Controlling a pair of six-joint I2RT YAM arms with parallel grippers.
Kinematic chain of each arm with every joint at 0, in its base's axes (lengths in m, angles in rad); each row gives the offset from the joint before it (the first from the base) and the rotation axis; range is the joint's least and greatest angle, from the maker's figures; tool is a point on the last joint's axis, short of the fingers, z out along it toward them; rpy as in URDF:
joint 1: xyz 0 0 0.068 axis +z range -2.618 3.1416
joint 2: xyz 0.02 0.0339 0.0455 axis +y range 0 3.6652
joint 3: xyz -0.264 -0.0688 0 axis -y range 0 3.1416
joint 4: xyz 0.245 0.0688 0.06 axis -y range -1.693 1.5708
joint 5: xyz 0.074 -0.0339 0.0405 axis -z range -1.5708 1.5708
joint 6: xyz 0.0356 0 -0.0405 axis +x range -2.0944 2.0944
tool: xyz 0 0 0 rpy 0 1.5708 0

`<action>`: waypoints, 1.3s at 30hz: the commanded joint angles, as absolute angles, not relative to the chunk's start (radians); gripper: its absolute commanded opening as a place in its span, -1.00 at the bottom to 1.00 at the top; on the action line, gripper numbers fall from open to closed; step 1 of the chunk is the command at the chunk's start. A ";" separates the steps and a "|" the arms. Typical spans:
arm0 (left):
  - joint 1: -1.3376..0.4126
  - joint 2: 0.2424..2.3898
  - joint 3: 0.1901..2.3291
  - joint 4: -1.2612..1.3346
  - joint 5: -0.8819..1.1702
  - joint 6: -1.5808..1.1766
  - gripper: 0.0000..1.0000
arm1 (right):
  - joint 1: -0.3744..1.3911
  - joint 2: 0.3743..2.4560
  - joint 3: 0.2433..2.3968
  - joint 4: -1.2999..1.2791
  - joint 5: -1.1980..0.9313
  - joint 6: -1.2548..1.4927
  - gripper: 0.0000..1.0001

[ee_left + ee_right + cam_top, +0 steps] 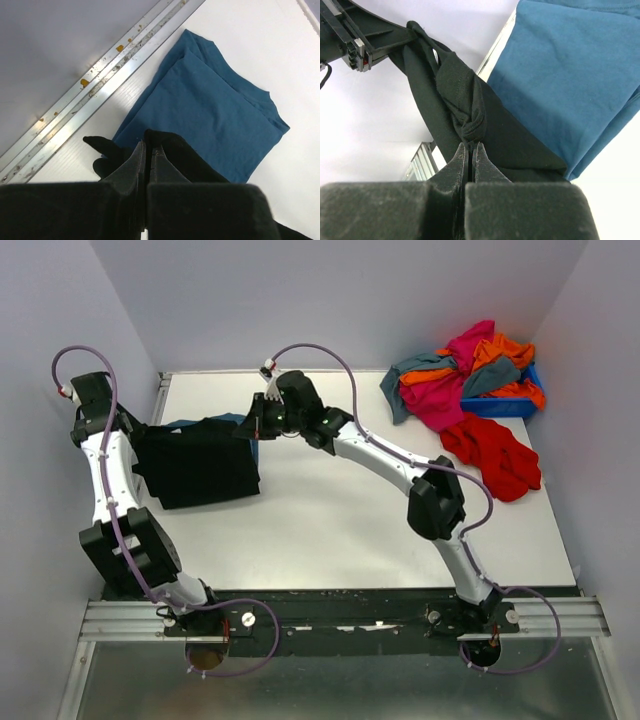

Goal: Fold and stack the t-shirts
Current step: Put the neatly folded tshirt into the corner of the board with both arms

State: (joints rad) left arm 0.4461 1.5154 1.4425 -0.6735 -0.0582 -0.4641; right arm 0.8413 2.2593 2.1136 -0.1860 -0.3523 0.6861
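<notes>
A black t-shirt [200,465] is held lifted at the left of the table, stretched between both grippers. My left gripper [140,443] is shut on its left edge, seen in the left wrist view [148,146]. My right gripper [252,426] is shut on its right edge, where the black cloth [465,112] is twisted just above the fingertips [470,146]. A folded teal-blue t-shirt [210,105] lies flat under the black one. It shows in the right wrist view [570,75] and peeks out in the top view [214,421]. The black shirt's print is hidden.
A heap of magenta, orange and grey-blue t-shirts [455,375] lies at the back right, partly over a small blue bin [505,405]. A red t-shirt [495,455] lies crumpled in front of it. A metal rail [100,82] runs along the table's left edge by the wall.
</notes>
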 commanded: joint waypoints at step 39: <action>0.388 2.122 2.022 -0.586 0.037 -0.466 0.97 | 0.631 2.530 2.200 0.113 -0.357 0.916 0.98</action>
State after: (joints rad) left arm 0.3862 2.1677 1.9202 -0.5892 0.0193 -0.4850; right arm 0.6567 2.6659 2.3604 0.0498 -0.3546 0.9184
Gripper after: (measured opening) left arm 0.979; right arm 0.997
